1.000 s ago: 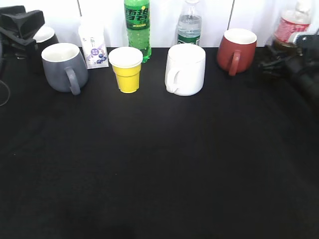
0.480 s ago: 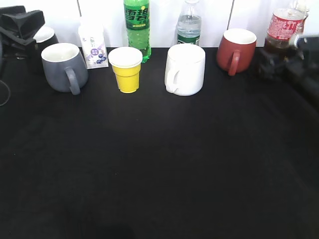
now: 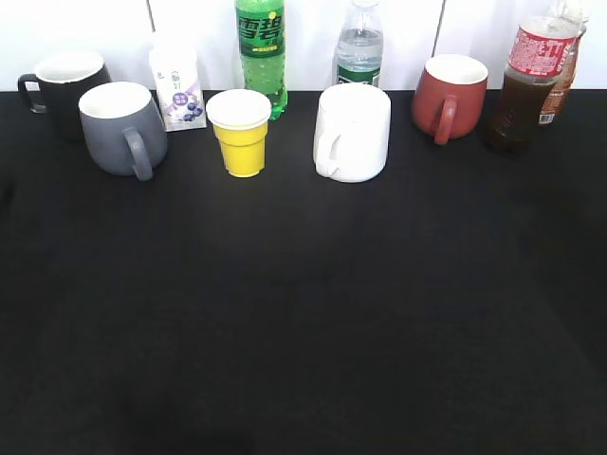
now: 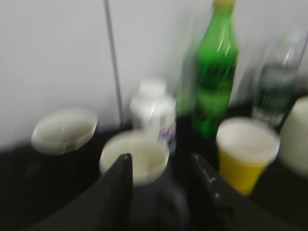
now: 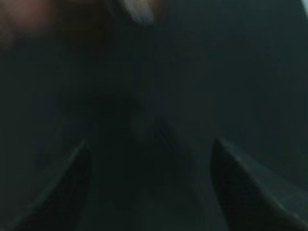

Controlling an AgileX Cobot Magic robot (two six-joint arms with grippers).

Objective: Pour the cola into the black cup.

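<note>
The cola (image 3: pixel 524 87), a clear bottle of dark liquid with a red label, stands free at the back right, leaning slightly. The black cup (image 3: pixel 64 80) with a white inside stands at the back left behind the grey mug (image 3: pixel 121 128). Neither arm shows in the exterior view. In the blurred left wrist view my left gripper (image 4: pixel 161 168) is open and empty, above the grey mug (image 4: pixel 135 159), with the black cup (image 4: pixel 63 131) to its left. In the dark, blurred right wrist view my right gripper (image 5: pixel 151 159) is open over the black cloth, nothing between the fingers.
Along the back stand a small white bottle (image 3: pixel 177 87), a green soda bottle (image 3: pixel 262 52), a yellow cup (image 3: pixel 241 132), a water bottle (image 3: pixel 360 47), a white mug (image 3: pixel 353 133), a dark red mug (image 3: pixel 450 96) and a smaller brown-drink bottle (image 3: pixel 561 90).
The right arm held the cola at the far right, set it down upright beside the red mug and left the view. The left arm drew away, uncovering the black cup.
</note>
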